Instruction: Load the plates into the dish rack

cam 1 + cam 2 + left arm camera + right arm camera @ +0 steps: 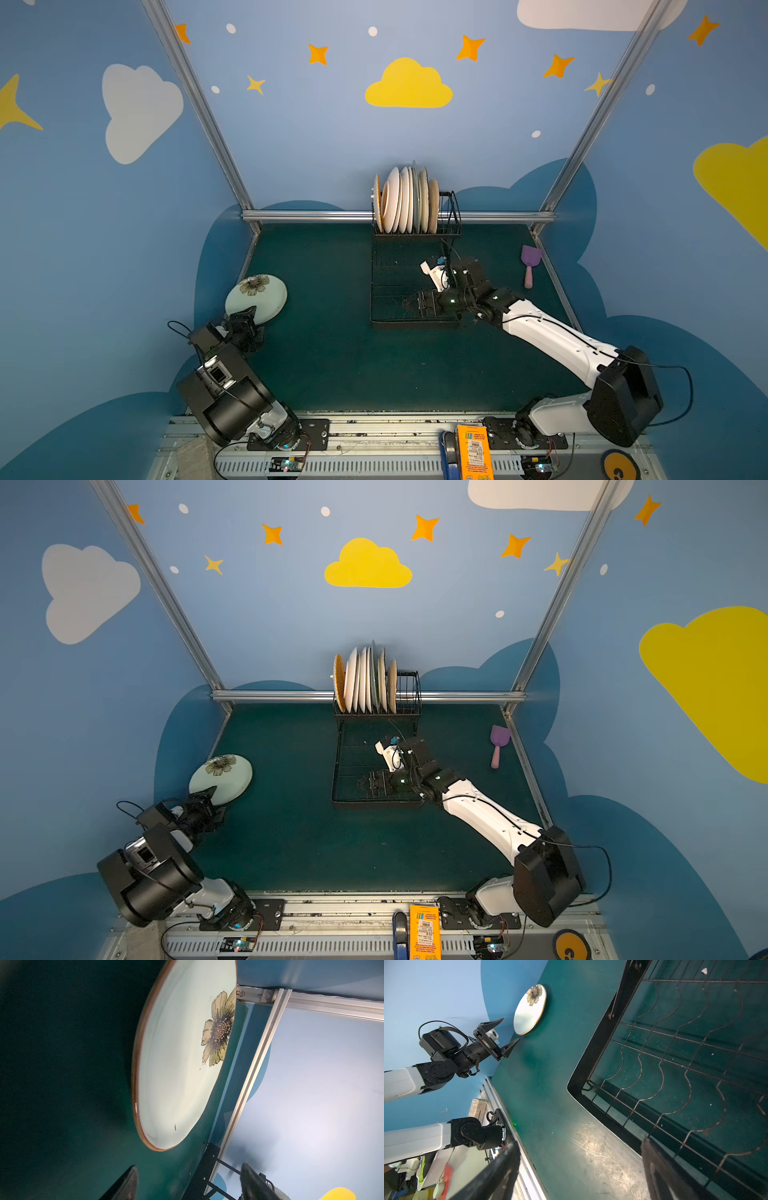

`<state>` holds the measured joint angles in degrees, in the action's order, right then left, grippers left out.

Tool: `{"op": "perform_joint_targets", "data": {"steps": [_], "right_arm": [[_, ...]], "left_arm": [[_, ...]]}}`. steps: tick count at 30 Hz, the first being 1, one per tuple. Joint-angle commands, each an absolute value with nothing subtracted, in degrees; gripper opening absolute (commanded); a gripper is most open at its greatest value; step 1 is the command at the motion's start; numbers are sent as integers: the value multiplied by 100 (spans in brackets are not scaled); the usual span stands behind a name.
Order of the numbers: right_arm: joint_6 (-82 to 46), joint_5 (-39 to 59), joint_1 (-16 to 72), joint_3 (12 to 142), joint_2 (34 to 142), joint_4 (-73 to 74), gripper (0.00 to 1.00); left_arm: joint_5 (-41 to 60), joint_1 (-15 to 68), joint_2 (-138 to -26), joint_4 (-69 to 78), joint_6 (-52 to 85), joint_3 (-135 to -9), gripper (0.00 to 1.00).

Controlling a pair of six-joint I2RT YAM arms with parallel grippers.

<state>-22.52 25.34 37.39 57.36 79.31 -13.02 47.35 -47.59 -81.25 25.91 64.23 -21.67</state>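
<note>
Mostly we make out the black wire dish rack [388, 270], glossy plates [405, 199] upright in its slots, overlapping, patterns hidden, round flower plate [259, 301] lying flat leftward, right gripper [411, 305] spread over the rack's flat base, left gripper [511, 1029] spread just beside that plate.

- Pale blue back wall [332, 137], a yellow cloud [408, 85] painted at upper centre, orange stars [318, 54] scattered around it.
- White cloud [137, 110] on the side wall, upper left.
- Aluminium rail [311, 216] crossing mid-frame.
- Dark green tabletop [332, 353] filling the lower middle.
</note>
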Motion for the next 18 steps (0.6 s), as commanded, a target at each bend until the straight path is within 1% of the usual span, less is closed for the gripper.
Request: {"op": "perform_joint_targets", "data": {"steps": [1, 9, 12, 18], "right_arm": [[-2383, 2670, 3762, 5555, 7751, -864, 89], [-2555, 2898, 3813, 5320, 7685, -442, 89], [-2583, 2901, 3832, 5291, 7671, -415, 89], [-2578, 2861, 3832, 5300, 7647, -461, 89]], "left_arm": [[4916, -4781, -8180, 3015, 6471, -2000, 76], [4692, -4709, -8216, 2866, 6243, -1895, 75], [4610, -4660, -8455, 3373, 6421, -1775, 74], [4394, -4404, -9237, 4577, 6807, -1627, 67]]}}
